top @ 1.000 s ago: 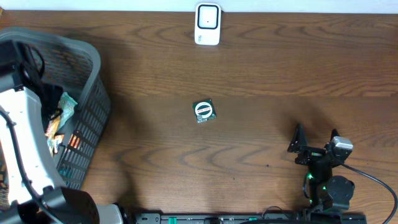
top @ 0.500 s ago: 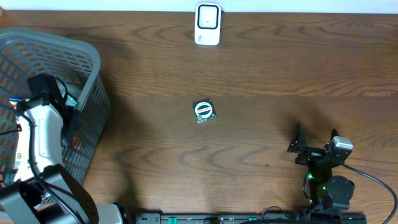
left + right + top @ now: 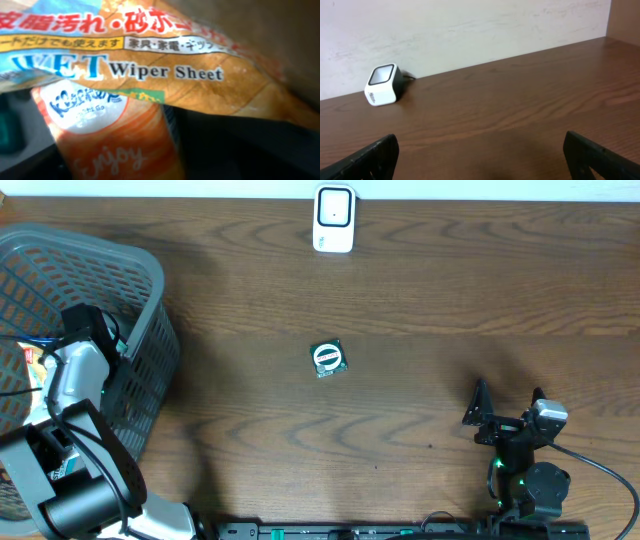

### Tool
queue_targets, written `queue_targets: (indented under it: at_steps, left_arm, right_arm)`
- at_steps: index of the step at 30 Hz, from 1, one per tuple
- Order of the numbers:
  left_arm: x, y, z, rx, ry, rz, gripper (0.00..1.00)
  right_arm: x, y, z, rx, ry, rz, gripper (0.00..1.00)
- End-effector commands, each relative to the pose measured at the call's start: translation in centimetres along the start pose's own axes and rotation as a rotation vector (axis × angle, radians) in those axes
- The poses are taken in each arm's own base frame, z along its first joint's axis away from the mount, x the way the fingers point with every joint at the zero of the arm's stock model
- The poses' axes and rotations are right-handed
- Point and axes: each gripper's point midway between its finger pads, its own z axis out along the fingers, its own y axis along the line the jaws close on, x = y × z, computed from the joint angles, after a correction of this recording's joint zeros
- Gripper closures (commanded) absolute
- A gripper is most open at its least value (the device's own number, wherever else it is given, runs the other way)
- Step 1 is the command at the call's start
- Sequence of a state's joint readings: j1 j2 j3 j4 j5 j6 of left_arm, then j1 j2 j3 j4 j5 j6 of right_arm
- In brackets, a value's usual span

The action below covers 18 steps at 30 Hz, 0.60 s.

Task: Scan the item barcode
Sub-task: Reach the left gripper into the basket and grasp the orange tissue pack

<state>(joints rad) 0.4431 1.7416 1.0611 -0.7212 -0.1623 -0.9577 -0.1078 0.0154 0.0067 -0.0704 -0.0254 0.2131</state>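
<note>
My left pincer is inside the grey basket, close over a Wet Wiper Sheet pack; its jaws stand wide apart. My right pincer rests spread wide above the desk, well apart from the scanner.

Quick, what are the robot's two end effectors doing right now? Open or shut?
Left end effector: down in the basket, open.
Right end effector: open, holding nothing.
</note>
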Motion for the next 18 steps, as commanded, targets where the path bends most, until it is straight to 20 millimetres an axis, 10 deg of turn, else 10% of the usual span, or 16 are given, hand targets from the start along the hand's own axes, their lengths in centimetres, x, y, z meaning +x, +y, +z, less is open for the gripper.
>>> queue_targets:
  at_steps: [1, 6, 11, 18]
  left_arm:
    - [1.1, 1.3, 1.8, -0.078, 0.041, 0.012, 0.25]
    - [0.8, 1.1, 1.2, -0.061, 0.031, 0.005, 0.5]
    - [-0.3, 0.5, -1.3, -0.01, 0.0, -0.009, 0.52]
    - [-3.5, -1.3, -10.6, 0.218, -0.122, -0.04, 0.52]
  right_arm:
    - [0.1, 0.0, 0.0, 0.004, 0.002, 0.01, 0.01]
    - [0.1, 0.0, 0.0, 0.004, 0.002, 0.01, 0.01]
    - [0.1, 0.0, 0.0, 0.004, 0.002, 0.01, 0.01]
    - [0.1, 0.0, 0.0, 0.004, 0.002, 0.01, 0.01]
